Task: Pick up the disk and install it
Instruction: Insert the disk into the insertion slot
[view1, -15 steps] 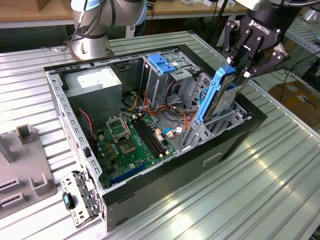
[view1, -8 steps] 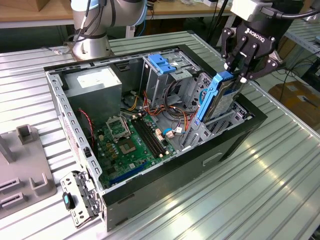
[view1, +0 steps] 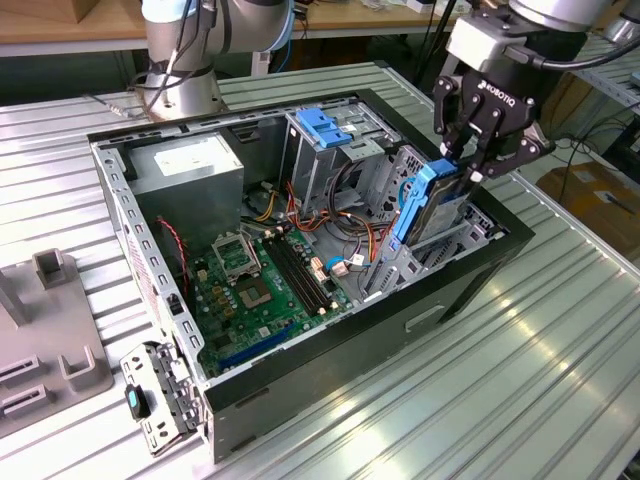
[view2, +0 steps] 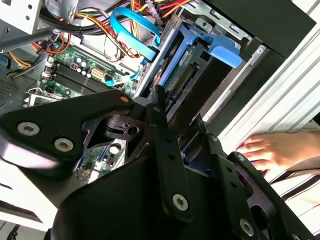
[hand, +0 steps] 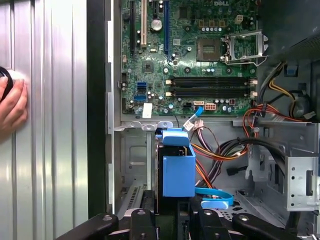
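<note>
The disk (view1: 436, 203) is a grey metal drive in bright blue rails. It stands on edge, tilted, inside the open computer case (view1: 470, 275) at the exterior view's right, partly down in a metal bay. My gripper (view1: 468, 168) comes down from above and is shut on the disk's upper end. In the first wrist view the blue carrier (hand: 177, 167) sits just ahead of my gripper (hand: 174, 219), between its black fingers (hand: 142, 220). The second wrist view has the disk (view2: 192, 75) and its blue tab (view2: 225, 50) beyond the gripper (view2: 182, 125).
A grey drive cage with a blue latch (view1: 325, 125) stands at the case's back, beside bundled cables (view1: 345, 255). The motherboard (view1: 260, 285) and power supply (view1: 190, 165) fill the case's left. A person's hand (hand: 11, 105) rests on the ribbed table (view1: 520, 360) beside the case. A grey fixture (view1: 50, 330) sits far left.
</note>
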